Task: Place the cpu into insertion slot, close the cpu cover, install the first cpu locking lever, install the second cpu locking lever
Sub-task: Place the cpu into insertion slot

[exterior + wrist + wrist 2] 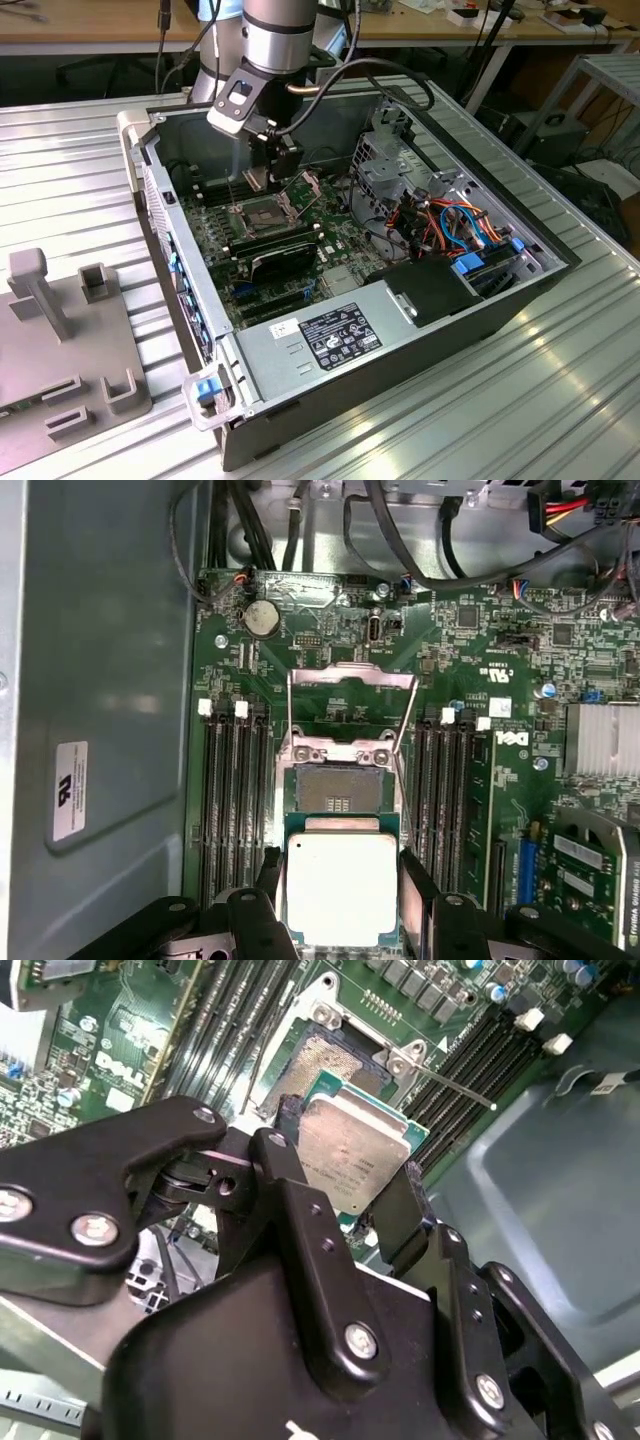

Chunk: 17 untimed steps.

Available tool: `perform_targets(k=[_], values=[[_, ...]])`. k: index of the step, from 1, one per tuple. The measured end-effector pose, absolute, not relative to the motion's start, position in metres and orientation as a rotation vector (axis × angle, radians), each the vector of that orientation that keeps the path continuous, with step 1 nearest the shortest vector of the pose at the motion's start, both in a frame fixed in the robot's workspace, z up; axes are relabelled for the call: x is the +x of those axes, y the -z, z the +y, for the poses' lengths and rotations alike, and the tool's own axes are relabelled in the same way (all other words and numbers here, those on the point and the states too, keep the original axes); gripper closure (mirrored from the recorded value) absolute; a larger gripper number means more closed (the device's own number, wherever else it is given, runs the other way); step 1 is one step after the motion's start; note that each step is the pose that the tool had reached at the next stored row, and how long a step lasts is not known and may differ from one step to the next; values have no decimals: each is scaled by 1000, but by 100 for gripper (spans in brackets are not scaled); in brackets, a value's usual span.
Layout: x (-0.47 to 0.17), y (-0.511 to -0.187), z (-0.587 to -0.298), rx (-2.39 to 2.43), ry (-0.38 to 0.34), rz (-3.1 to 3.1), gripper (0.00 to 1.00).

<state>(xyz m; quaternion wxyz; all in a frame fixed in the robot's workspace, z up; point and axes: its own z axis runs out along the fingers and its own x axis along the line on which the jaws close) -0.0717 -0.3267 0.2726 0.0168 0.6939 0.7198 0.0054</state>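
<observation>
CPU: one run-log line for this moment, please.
gripper: shut on cpu | cpu: held clear of socket, not seated | socket: empty | cover: open

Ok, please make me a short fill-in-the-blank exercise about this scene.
1. The gripper holds the ___.
2. The slot is ___, with no chip in it.
3. The cover is hinged ___, not shut.
4. The board is ___ in colour.
Missing words: cpu, empty, open, green.
</observation>
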Motion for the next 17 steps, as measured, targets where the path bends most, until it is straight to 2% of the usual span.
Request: perform_targets(k=[17], values=[[-63, -228, -324, 2217, -12, 2181, 46]])
